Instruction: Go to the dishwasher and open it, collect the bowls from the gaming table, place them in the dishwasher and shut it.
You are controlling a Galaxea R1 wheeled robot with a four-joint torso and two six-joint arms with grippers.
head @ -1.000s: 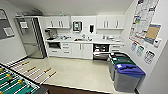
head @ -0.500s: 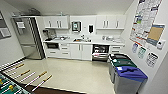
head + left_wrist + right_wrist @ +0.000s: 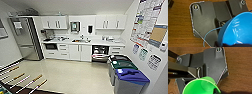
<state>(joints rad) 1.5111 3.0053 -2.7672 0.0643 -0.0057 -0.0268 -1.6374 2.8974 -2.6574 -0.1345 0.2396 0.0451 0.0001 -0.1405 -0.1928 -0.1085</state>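
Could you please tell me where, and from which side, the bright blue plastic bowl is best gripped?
Grip the bright blue plastic bowl at its rim, pinching the thin wall inside and out, and probably coming in from the open mouth side. The bowl is deep and round with smooth, glossy sides that would likely slip, while the rim offers a thin edge to clamp.

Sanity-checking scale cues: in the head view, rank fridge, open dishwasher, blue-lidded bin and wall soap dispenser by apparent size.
1. fridge, largest.
2. blue-lidded bin; it sits nearest the camera, so its apparent size is inflated.
3. dishwasher, door open.
4. soap dispenser, smallest.
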